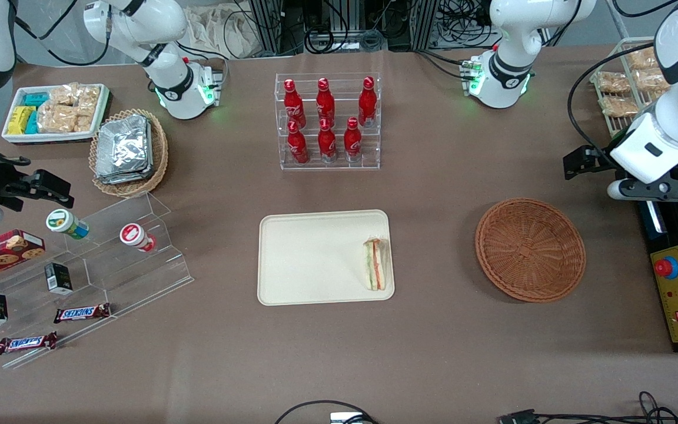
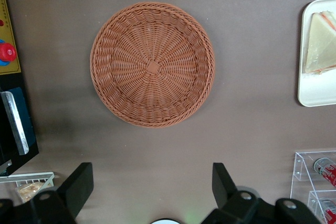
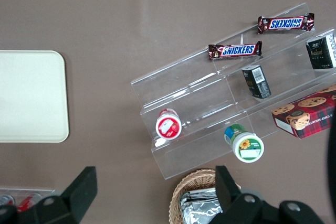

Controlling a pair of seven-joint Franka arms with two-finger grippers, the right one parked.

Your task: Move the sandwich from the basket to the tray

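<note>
Sandwich [image 1: 375, 264] lies flat on the tray [image 1: 309, 259], at the tray's edge nearest the basket [image 1: 530, 249], and the basket holds nothing; judged from this, the transfer is not done and the sandwich still has to be picked up and carried to the basket. Taken from tray across to the working arm's end of the table: sandwich on the tray, then bare cloth, then the basket well apart from the tray, then the gripper [image 2: 152, 190] raised above the table beside the basket, fingers spread apart and empty, well clear of the sandwich.
</note>
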